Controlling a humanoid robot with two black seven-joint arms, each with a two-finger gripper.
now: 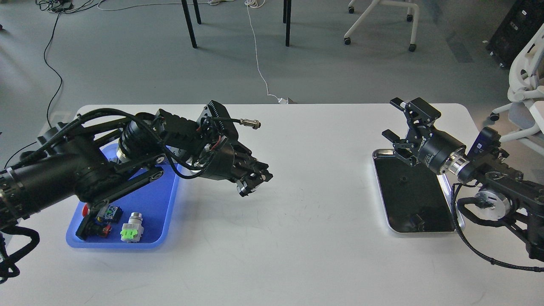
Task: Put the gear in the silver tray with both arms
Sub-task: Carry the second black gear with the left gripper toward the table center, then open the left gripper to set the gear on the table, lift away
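The silver tray point(414, 199) lies at the table's right side, its dark floor showing only reflections. My right gripper point(393, 120) is open and empty, hovering over the tray's far left corner. My left arm reaches from the left across the blue tray point(148, 204). My left gripper point(254, 181) hangs above the bare table to the right of the blue tray, left of the table's centre. Its dark fingers sit close together and I cannot make out whether anything is between them. The gear pieces I can see are push-button switches in the blue tray.
At the blue tray's near end lie a red-capped switch point(95, 219) and a white and green switch point(131, 229); my left arm hides its far half. The table point(306, 238) is white. Chair bases and table legs stand on the floor beyond it.
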